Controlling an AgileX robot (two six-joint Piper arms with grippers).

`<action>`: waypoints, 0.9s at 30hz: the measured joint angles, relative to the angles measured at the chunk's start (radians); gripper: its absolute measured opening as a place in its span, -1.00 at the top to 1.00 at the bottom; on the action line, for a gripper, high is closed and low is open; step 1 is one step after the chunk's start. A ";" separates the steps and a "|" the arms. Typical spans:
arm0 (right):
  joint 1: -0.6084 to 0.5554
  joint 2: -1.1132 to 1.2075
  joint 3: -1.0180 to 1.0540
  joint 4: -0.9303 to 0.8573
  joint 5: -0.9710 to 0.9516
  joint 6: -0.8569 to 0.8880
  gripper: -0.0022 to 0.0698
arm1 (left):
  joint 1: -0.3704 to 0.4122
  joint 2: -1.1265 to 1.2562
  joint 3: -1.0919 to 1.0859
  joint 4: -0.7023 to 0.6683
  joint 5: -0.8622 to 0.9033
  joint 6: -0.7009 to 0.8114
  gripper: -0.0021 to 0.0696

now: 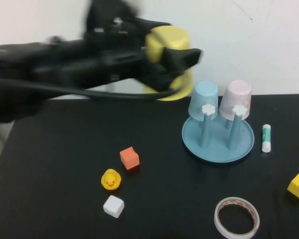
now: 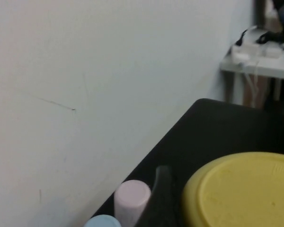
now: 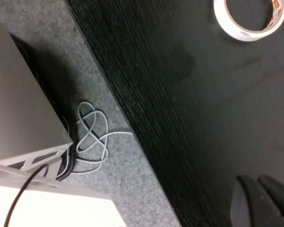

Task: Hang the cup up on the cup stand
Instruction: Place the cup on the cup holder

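My left gripper [image 1: 175, 62] is shut on the yellow cup [image 1: 165, 41], held upside down in the air, up and left of the cup stand [image 1: 218, 142]. The cup's base fills the corner of the left wrist view [image 2: 246, 191]. The stand is a round blue-grey tray with upright pegs; a pale blue cup [image 1: 204, 98] and a pale pink cup [image 1: 235, 98] hang upside down on its back pegs. Two front pegs with white caps [image 1: 208, 109] are bare. My right gripper [image 3: 261, 201] is shut and empty, over the table's front edge, out of the high view.
On the black table lie an orange cube [image 1: 129, 158], a yellow duck [image 1: 110, 179], a white cube [image 1: 113, 205], a tape roll [image 1: 236, 217], a yellow cube [image 1: 298, 185] and a glue stick [image 1: 266, 137]. A white wall stands behind.
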 joint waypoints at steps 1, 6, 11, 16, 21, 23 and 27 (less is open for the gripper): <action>0.000 0.000 0.000 0.000 0.000 0.000 0.93 | -0.028 0.034 -0.022 -0.005 -0.050 0.010 -0.62; 0.000 -0.002 0.000 0.001 0.000 0.000 0.93 | -0.122 0.206 -0.145 -0.017 -0.159 0.023 -0.61; 0.000 -0.002 0.000 0.001 0.000 0.000 0.94 | -0.132 0.396 -0.282 -0.019 -0.169 -0.023 -0.61; 0.000 -0.006 0.000 0.001 0.000 0.000 0.94 | -0.132 0.548 -0.435 -0.021 -0.175 -0.063 -0.61; 0.000 -0.072 0.000 0.001 0.000 0.000 0.94 | -0.132 0.678 -0.558 -0.024 -0.175 -0.065 -0.61; 0.000 -0.110 0.000 0.002 0.000 0.000 0.94 | -0.133 0.720 -0.583 -0.026 -0.177 -0.065 -0.61; 0.000 -0.187 0.000 0.006 0.000 0.000 0.94 | -0.133 0.767 -0.598 -0.026 -0.184 -0.065 -0.61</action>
